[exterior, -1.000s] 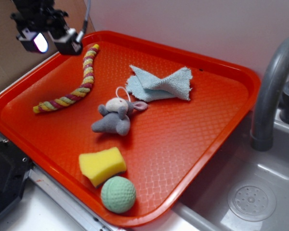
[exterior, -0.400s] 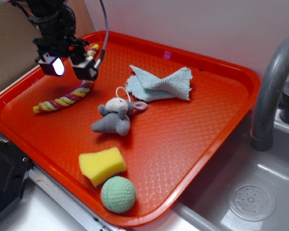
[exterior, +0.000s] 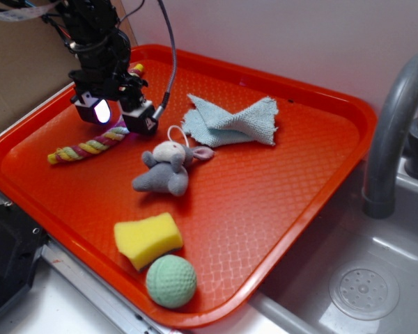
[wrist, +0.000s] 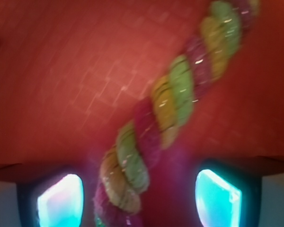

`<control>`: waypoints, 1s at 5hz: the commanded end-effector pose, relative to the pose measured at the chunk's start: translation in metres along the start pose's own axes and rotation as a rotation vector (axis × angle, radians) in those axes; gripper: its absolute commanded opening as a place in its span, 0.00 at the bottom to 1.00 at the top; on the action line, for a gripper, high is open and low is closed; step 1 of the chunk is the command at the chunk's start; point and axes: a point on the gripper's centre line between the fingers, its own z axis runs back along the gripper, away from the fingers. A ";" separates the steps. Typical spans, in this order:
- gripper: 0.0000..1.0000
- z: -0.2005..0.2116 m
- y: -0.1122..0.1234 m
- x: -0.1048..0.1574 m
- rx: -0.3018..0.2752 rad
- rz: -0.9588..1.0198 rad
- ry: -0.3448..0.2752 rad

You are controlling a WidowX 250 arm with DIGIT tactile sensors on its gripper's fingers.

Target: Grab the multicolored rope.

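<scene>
One soft, light rope (wrist: 151, 127) lies between the open, empty gripper (wrist: 139, 196) fingers; pinch mid-length, where strands run toward one o'clock.

The claw (exterior: 120, 115) hangs open over the middle of the rope (exterior: 83, 148) on the orange tray (exterior: 279, 202). Nearby lie a blue cloth (exterior: 231, 122), plush mouse (exterior: 166, 170), yellow sponge (exterior: 147, 239) and green ball (exterior: 171, 280).
</scene>
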 end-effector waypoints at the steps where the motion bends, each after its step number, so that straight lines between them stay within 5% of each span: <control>1: 0.00 0.001 0.002 -0.001 -0.002 -0.018 -0.022; 4: 0.00 0.051 0.013 0.000 0.109 -0.003 0.002; 5: 0.00 0.102 0.006 -0.006 0.138 -0.029 -0.068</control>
